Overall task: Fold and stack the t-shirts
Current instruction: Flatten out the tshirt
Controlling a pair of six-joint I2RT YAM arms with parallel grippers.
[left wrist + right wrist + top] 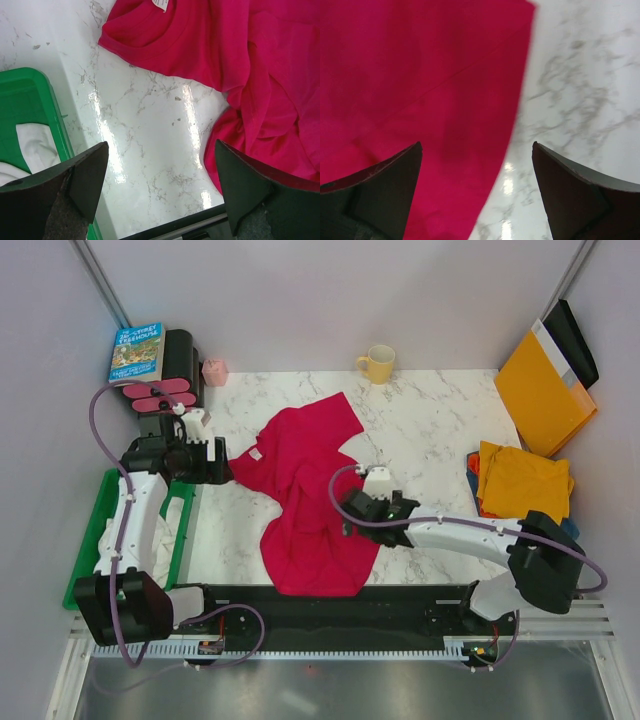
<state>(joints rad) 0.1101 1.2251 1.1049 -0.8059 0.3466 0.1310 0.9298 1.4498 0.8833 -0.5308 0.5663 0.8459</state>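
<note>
Red t-shirt (310, 495) — limp, light (bunches easily) — pinch at collar and hem edges; left gripper (160, 145) and right gripper (476, 145) both spread, empty.

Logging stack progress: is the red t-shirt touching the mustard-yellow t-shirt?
Apart. The top external view shows marble table between the red t-shirt and the mustard-yellow t-shirt.
</note>
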